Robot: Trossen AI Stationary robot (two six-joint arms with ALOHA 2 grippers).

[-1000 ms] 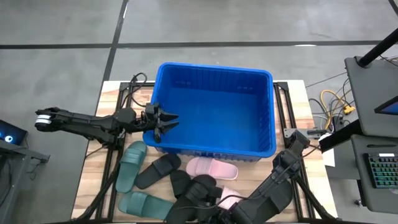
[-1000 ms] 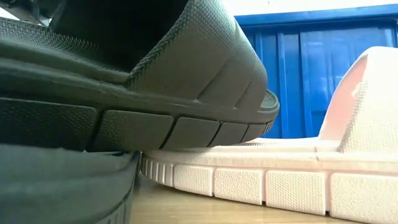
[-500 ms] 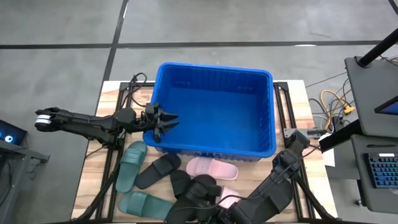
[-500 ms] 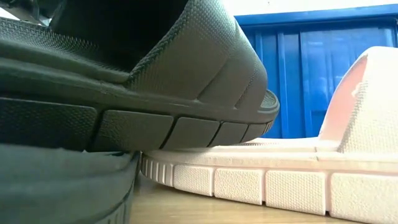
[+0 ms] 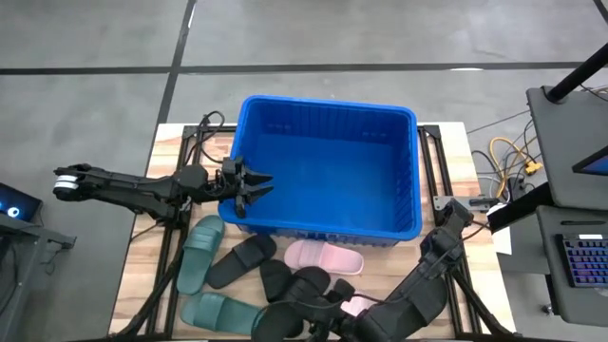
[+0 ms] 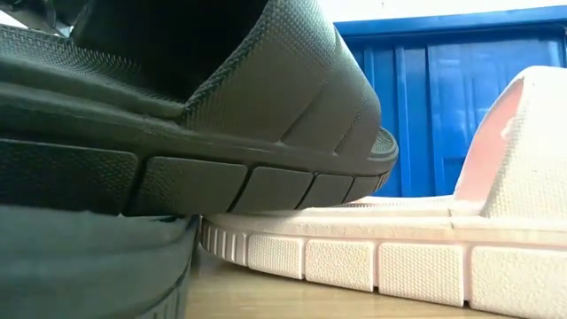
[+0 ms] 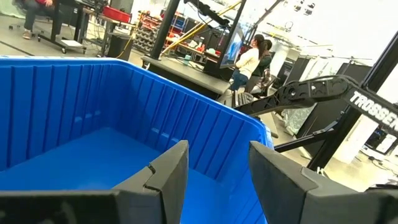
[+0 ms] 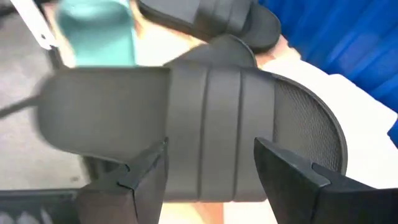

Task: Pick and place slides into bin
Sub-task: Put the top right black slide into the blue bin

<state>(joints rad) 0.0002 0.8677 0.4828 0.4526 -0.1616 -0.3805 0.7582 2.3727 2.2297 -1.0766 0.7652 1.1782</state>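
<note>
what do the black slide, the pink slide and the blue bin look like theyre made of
Black slide: seemingly matte foam or soft rubber, with fine pebbled grain and moulded sole blocks. Pink slide: likely the same foam, pale and matte, with a grooved sole edge. Bin: apparently rigid plastic, bright blue with a slight sheen and ribbed walls.

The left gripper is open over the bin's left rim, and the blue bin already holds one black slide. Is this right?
Not quite. The bin holds no slide: the high view shows its floor bare, and the left wrist view agrees. The slides lie on the table before it. The left gripper is indeed open over the left rim.
</note>
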